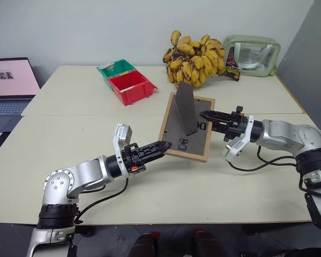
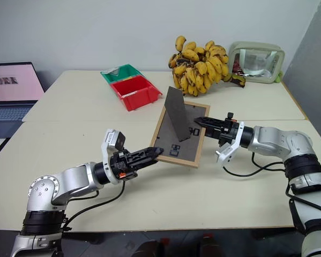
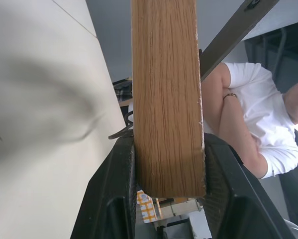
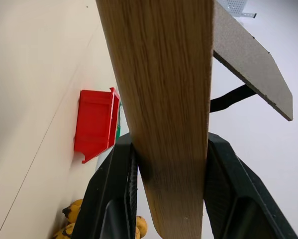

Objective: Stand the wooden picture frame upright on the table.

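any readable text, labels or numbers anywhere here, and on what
None can be read.
Frame back: black marks, too small to read.
Laptop screen: a row of small pictures, any text too blurred.
Red bin: a pale label on its rim, unreadable.

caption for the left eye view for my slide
Both grippers, left and right, hold the wooden frame back-up over the table, stand folded out.

Pale grey wall (image 1: 96, 27), open laptop (image 1: 10, 88) on a side desk, dark floor (image 1: 10, 235)
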